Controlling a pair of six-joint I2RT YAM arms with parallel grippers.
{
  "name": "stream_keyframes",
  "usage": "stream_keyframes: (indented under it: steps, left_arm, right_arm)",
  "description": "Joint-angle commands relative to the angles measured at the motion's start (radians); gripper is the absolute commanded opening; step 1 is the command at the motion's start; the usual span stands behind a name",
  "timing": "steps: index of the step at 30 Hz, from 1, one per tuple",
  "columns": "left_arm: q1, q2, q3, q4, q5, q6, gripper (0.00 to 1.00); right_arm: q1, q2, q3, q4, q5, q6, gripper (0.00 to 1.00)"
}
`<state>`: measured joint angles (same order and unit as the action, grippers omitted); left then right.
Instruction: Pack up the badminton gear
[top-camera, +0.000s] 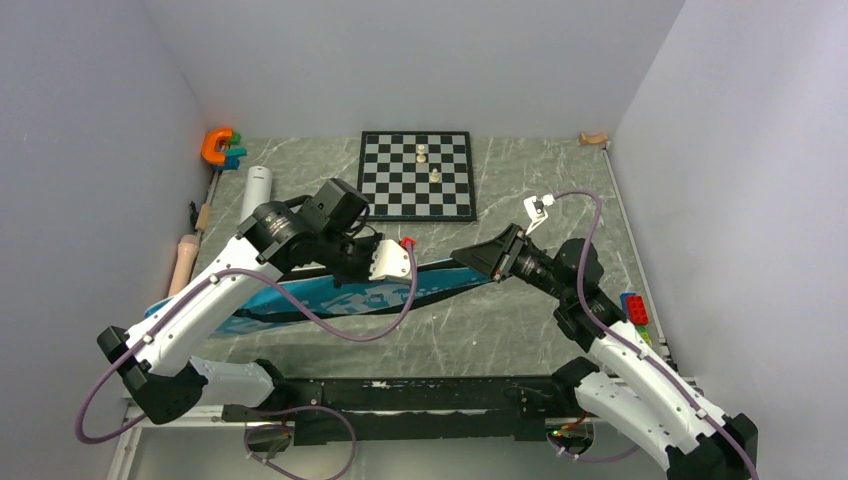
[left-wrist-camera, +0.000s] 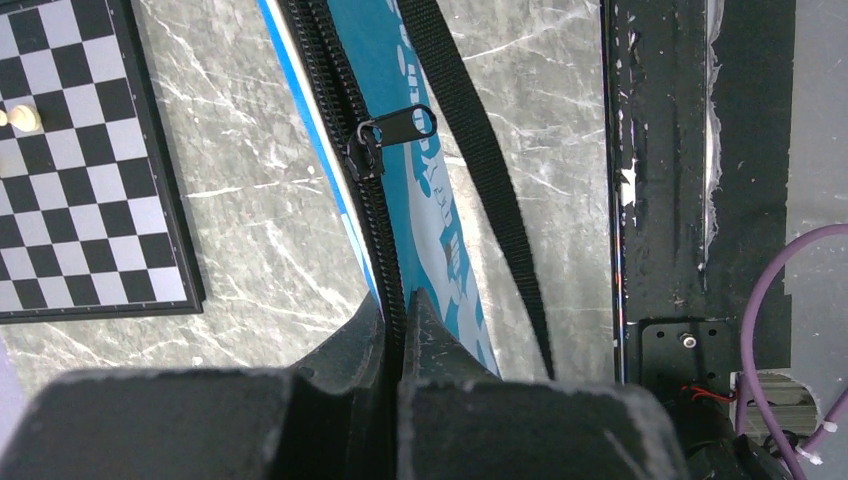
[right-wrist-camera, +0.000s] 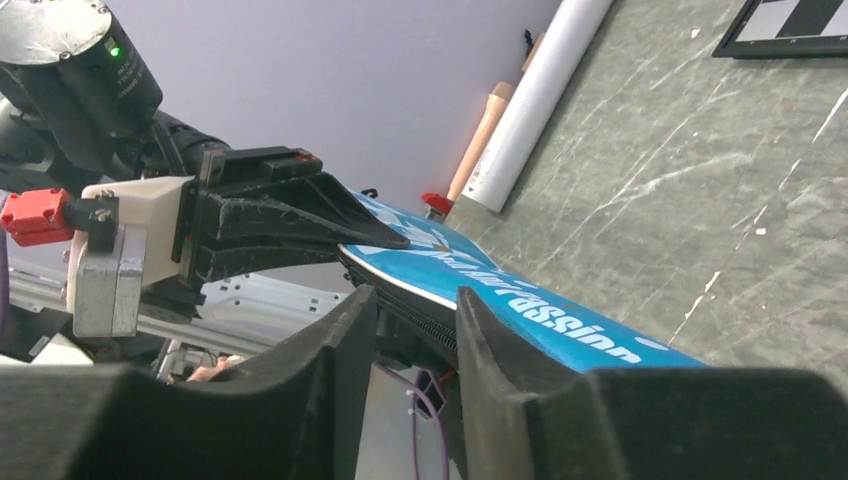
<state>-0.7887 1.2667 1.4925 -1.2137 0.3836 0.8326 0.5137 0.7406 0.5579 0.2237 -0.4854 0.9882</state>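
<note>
Across mid-table, blue racket bag (top-camera: 335, 297) is held on edge; left gripper (left-wrist-camera: 402, 300) pinches its zipper seam. Right gripper (right-wrist-camera: 415, 300) straddles the seam, jaws spread. Recommendation: hold left tension steady, pinch zipper pull (left-wrist-camera: 400, 127) squarely, draw straight along teeth.

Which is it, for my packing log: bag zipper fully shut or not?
Not fully: slider sits partway along the zipper; which side is open, cannot tell.

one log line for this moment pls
left gripper: shut on blue bag zipper edge | right gripper: fingers apart, straddling bag edge | zipper pull: ungripped
</note>
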Motion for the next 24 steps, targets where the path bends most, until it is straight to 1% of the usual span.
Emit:
stream_keyframes:
  steps: [1, 4, 6, 7, 9, 12, 14, 17, 19, 21, 24]
  left_arm:
    - [-0.004, -0.038, 0.017, 0.061, 0.035, 0.005, 0.0]
    - [-0.004, -0.035, 0.008, 0.073, 0.024, -0.012, 0.0]
    - [-0.003, -0.033, 0.006, 0.087, 0.01, -0.03, 0.0]
    - [0.0, -0.032, 0.007, 0.093, 0.009, -0.036, 0.0]
    - [0.012, -0.031, 0.005, 0.107, 0.01, -0.062, 0.0]
    - [0.042, -0.024, 0.013, 0.126, 0.026, -0.106, 0.0]
    - [0.06, -0.018, 0.023, 0.137, 0.033, -0.128, 0.0]
    - [0.069, -0.011, 0.038, 0.14, 0.042, -0.133, 0.0]
    - [0.07, -0.005, 0.048, 0.14, 0.042, -0.138, 0.0]
    - [0.07, -0.001, 0.056, 0.131, 0.052, -0.12, 0.0]
    - [0.069, 0.002, 0.066, 0.116, 0.072, -0.107, 0.0]
  right_arm:
    - [-0.003, -0.028, 0.07, -0.056, -0.002, -0.013, 0.41]
    - [-0.003, -0.019, 0.223, -0.195, 0.011, -0.088, 0.42]
    - [-0.003, -0.002, 0.305, -0.255, -0.002, -0.127, 0.47]
    - [-0.002, 0.005, 0.338, -0.274, -0.015, -0.138, 0.49]
    - [0.007, 0.008, 0.351, -0.294, -0.037, -0.151, 0.52]
    - [0.058, -0.008, 0.307, -0.304, -0.028, -0.151, 0.54]
    - [0.127, -0.029, 0.264, -0.311, 0.022, -0.156, 0.55]
    - [0.261, -0.041, 0.198, -0.322, 0.149, -0.17, 0.61]
    - [0.321, -0.021, 0.171, -0.307, 0.193, -0.176, 0.66]
    - [0.353, 0.013, 0.154, -0.271, 0.213, -0.18, 0.69]
    - [0.355, 0.089, 0.157, -0.2, 0.238, -0.201, 0.7]
